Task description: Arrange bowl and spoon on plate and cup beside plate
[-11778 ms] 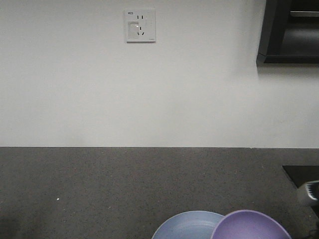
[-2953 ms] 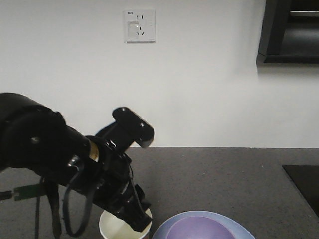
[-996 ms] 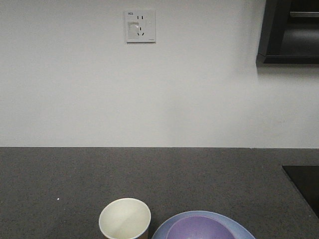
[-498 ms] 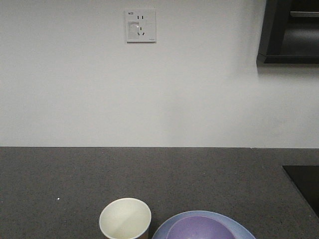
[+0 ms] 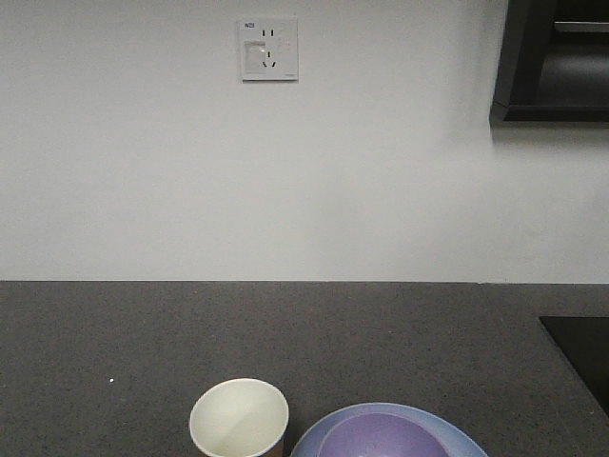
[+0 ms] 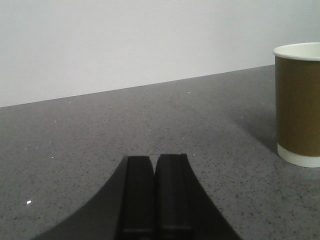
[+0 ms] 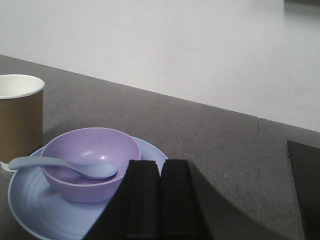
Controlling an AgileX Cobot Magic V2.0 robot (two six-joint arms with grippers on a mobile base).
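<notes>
Now, layout: I see the bowl [image 7: 90, 162] on the plate [image 7: 30, 210], and the spoon [image 7: 60, 167] lying in the bowl, scoop at 3 o'clock, handle over the rim toward 9.
Cup: the cup [image 5: 239, 419] stands upright at the plate's 9 o'clock; touching or just apart, I cannot tell.
Left gripper [image 6: 156, 192]: fingers pressed together, empty, low over the counter [image 5: 285, 328], cup at its 2 o'clock.
Right gripper [image 7: 160, 197]: pressed together, empty, just beside the plate's right edge.
Risk: I judge a careless right-arm move could nudge the plate and tip the overhanging spoon; a left sweep could topple the light cup.
Views: only the right wrist shows the spoon; the front view cuts it off and shows no grippers.
</notes>
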